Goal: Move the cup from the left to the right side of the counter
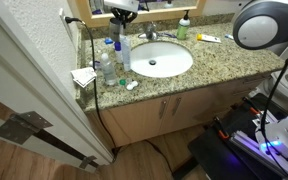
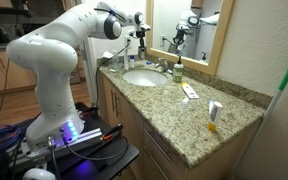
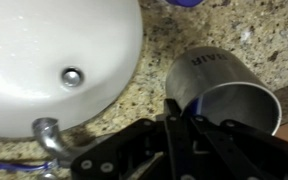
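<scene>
While beside sink (image 3: 44, 40), cup (image 3: 224, 85) near faucet (image 3: 46, 134).

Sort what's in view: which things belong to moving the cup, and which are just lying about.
Job in hand:
cup
counter

Just lying about:
blue-capped bottles
green bottle
white cloth
tube

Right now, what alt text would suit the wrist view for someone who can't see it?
A dark grey cup is held above the speckled counter beside a white sink, the black gripper at its rim. A faucet shows lower left.
</scene>
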Controlling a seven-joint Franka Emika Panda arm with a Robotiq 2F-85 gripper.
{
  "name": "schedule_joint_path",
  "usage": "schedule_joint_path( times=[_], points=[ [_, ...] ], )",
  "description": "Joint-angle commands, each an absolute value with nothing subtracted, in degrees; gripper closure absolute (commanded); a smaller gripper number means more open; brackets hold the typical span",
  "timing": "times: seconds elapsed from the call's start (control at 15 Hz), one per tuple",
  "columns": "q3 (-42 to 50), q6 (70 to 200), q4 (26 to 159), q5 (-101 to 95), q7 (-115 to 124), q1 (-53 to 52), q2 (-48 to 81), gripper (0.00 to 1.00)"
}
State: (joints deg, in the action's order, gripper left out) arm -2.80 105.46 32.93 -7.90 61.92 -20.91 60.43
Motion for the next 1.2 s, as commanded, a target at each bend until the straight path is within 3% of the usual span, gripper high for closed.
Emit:
schedule_joint_path(
  times=[0.0,0.33,0.93,1.0,1.13],
  points=[
    [-0.3,90.2,36.1,-11.5,60.7,-21.9,51.4,0.98],
    [1.1,81.1,37.3,-15.9,61.8,-22.1,43.0,0.98],
    [-0.8,86.6,44.7,-7.2,81.4,-15.1,34.7,0.98],
    [0.9,82.7,38.1,-10.3,79.4,-17.3,39.1,0.94],
    [0.4,84.5,39.9,-8.2,80.3,-16.0,37.8,0.94]
  ],
)
